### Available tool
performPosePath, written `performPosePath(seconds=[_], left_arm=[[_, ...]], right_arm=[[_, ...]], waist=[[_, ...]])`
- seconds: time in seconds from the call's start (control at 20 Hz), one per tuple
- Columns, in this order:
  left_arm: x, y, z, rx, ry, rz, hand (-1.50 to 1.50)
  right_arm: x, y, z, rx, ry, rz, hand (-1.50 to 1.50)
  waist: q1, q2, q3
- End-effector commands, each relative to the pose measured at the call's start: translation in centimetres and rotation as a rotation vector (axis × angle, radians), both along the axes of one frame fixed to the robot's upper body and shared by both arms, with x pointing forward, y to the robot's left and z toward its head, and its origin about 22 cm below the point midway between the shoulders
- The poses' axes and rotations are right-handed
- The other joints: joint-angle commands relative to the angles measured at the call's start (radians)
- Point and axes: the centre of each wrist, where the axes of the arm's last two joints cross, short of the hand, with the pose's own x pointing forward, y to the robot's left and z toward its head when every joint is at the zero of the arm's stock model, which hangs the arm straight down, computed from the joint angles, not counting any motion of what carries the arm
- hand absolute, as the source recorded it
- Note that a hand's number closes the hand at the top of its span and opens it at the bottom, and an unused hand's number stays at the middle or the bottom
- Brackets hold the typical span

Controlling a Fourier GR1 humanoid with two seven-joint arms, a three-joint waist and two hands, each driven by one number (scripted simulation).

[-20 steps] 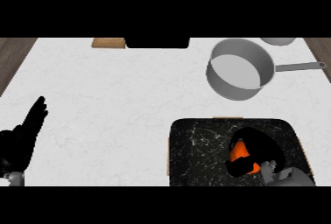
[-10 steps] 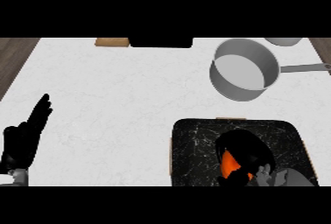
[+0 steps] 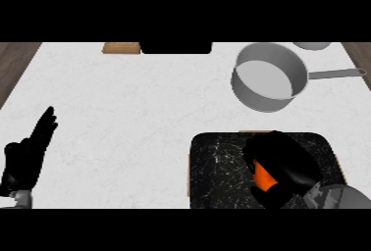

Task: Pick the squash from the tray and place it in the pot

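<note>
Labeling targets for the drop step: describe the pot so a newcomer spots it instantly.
On the white counter, look to the far right corner, beyond the dark tray where the right hand curls over the orange squash. The pot is the deep grey round vessel, the only one with a long straight handle, pointing right.

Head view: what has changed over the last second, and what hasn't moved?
The right hand has closed further over the orange squash on the dark speckled tray; its fingers now curl round it, and less orange shows than before. The squash does not look lifted yet. The grey metal pot with its long handle, the tray and the open left hand resting at the left edge stayed put.
</note>
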Motion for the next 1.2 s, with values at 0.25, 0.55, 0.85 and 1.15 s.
performPosePath(seconds=[0.25,0.55,0.85,1.15], left_arm=[[-0.6,0.1,0.1,0.017,0.002,0.028,0.0],[-1.9,1.1,-0.7,-0.001,-0.006,-0.007,0.0],[-0.1,0.1,1.1,-0.019,0.001,-0.019,0.0],[0.1,0.1,-0.9,0.001,-0.006,-0.005,0.0]], right_arm=[[-1.4,-2.5,6.9,0.209,-0.487,-0.108,1.5],[0.3,-5.8,9.6,0.435,-0.451,-0.214,1.5],[6.1,-8.6,11.4,0.529,-0.471,-0.252,1.5],[10.7,-8.6,10.5,0.559,-0.469,-0.253,1.5]], waist=[[-0.019,-0.005,0.0],[0.0,0.0,-0.001],[0.011,0.004,-0.001],[0.014,0.006,-0.001]])
